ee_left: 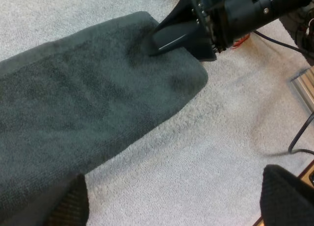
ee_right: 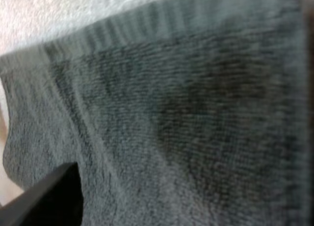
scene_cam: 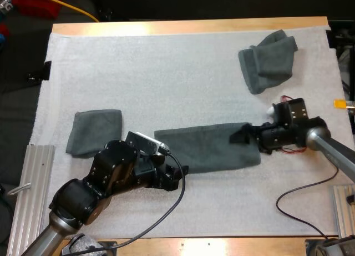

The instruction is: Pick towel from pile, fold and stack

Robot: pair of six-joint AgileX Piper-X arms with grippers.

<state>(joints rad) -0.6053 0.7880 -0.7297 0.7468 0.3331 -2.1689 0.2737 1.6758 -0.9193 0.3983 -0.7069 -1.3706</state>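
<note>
On the mat (scene_cam: 166,61), one towel (scene_cam: 211,147) lies flat.

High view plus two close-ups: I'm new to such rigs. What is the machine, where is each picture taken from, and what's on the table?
These are two robot arms at a table with a white mat. The high view looks down from behind them; each close-up comes from a camera on one arm's wrist. Three dark grey-green towels lie on the mat: a crumpled towel far right, a folded towel at the left, a long towel in the middle. The left pincer, open, is at the long towel's left end; the right pincer is at its right end, also open.
</note>
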